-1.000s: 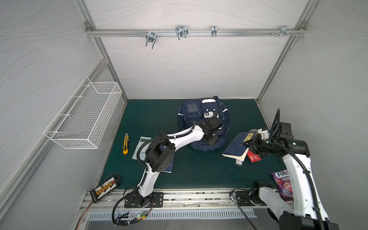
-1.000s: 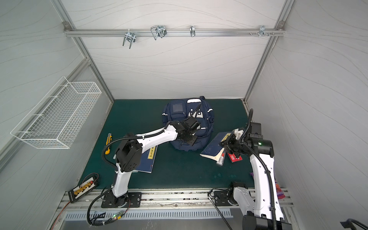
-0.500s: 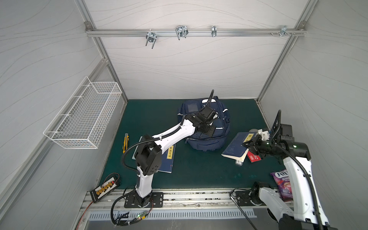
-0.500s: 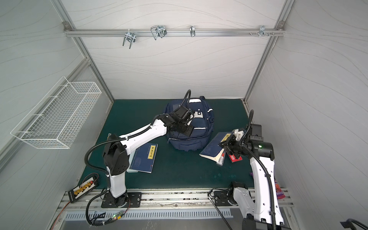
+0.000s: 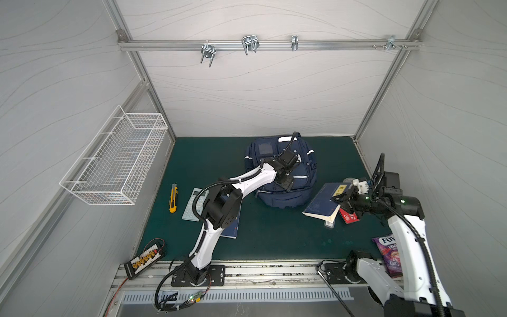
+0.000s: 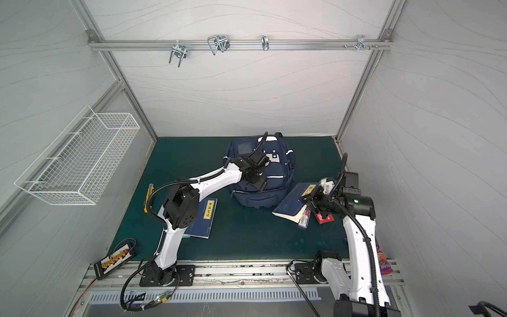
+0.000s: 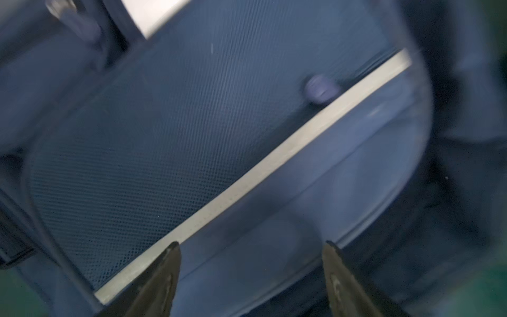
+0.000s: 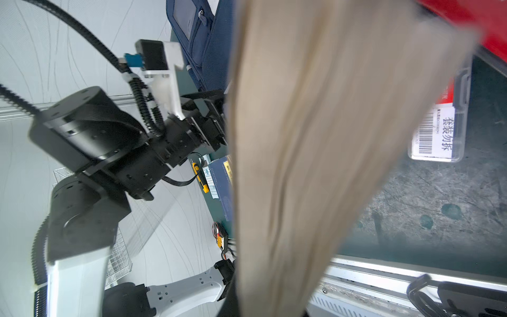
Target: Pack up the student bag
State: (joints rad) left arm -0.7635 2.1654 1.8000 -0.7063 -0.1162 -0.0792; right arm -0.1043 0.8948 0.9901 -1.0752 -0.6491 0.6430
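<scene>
The student bag [image 5: 301,189] [image 6: 274,192], navy with white stripes, lies at the back middle of the green mat. My left gripper [image 5: 286,183] [image 6: 259,182] hovers over its front panel. In the left wrist view the left gripper [image 7: 251,244] is open, nothing between its fingers [image 7: 167,274], with mesh fabric and a white stripe [image 7: 274,162] beneath. To the bag's right, my right gripper [image 5: 341,196] [image 6: 308,199] is shut on a blue book [image 5: 321,204] [image 6: 289,204], tilted up at the gripper end. The book's page edges [image 8: 315,137] fill the right wrist view and hide the jaws.
A yellow utility knife [image 5: 172,198], a calculator [image 5: 194,204] and a blue notebook [image 6: 205,216] lie on the left. A red pack [image 5: 349,216] and a clear barcoded case [image 5: 329,223] sit under the book. A purple snack bag [image 5: 389,255] lies front right. A wire basket [image 5: 118,162] hangs on the left wall.
My left gripper was shut over the bag and rose toward its back; it has now come down a little and opened. The right arm and book have shifted slightly left, toward the bag.
</scene>
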